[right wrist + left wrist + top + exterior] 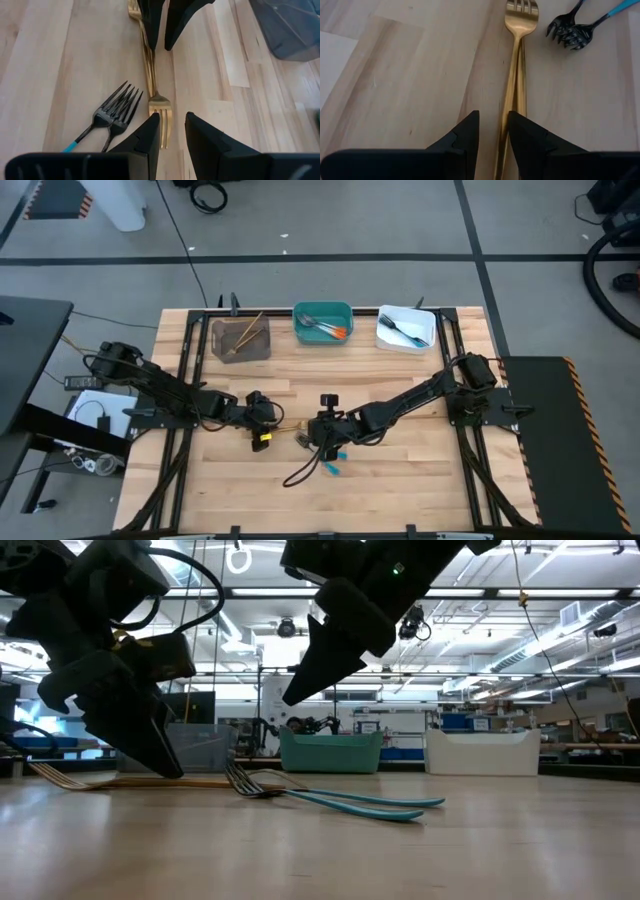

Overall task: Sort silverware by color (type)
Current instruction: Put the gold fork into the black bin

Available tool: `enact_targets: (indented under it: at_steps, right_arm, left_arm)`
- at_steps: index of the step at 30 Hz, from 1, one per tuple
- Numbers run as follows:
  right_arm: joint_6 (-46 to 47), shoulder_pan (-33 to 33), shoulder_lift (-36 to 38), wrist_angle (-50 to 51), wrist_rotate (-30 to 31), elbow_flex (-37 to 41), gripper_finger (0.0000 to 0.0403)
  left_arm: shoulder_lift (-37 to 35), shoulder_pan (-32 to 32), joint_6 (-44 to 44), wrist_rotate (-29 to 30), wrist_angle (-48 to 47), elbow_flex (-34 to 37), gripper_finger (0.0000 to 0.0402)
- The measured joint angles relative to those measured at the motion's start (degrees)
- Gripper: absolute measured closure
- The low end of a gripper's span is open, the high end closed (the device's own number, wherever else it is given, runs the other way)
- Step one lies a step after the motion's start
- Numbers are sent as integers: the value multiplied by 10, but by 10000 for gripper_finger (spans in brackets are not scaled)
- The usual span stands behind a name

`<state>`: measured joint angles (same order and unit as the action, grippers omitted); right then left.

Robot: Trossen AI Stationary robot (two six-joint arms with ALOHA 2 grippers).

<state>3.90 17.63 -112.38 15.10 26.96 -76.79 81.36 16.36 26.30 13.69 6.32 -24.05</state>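
Observation:
Two gold-coloured pieces of silverware (515, 75) lie side by side flat on the table's middle, one fork head (161, 112) pointing at my right gripper. My left gripper (493, 132) is open, its tips down at table level with the gold handles between its fingers. My right gripper (172, 132) is open and hovers above the gold fork head, clear of the table in the low view (295, 695). Two dark forks with blue handles (116, 112) lie flat beside the gold pieces. My left gripper has a finger on each side of the gold handles (509, 131), coming slanting down from the table's left, along the handles. The handles lie close against one finger (520, 132) and away from the other. I cannot tell whether that finger touches them.
Three bins stand along the far edge: a grey bin (241, 338) with gold pieces, a teal bin (322, 322) with orange-handled pieces, and a white bin (406, 328) with dark forks. Bare wood lies toward the near edge.

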Motion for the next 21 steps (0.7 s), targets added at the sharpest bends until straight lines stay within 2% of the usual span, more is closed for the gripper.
enact_targets:
  at_steps: [5, 11, 21]
  right_arm:
    - [0, 0, 0, 0, 0, 0, 304]
    - [0, 0, 0, -2, 0, 0, 304]
    - [0, 0, 0, -9, -1, 0, 304]
  left_arm:
    - [0, 0, 0, -1, 2, 0, 290]
    - [0, 0, -1, -36, 25, 0, 290]
    - [0, 0, -4, -34, 13, 0, 290]
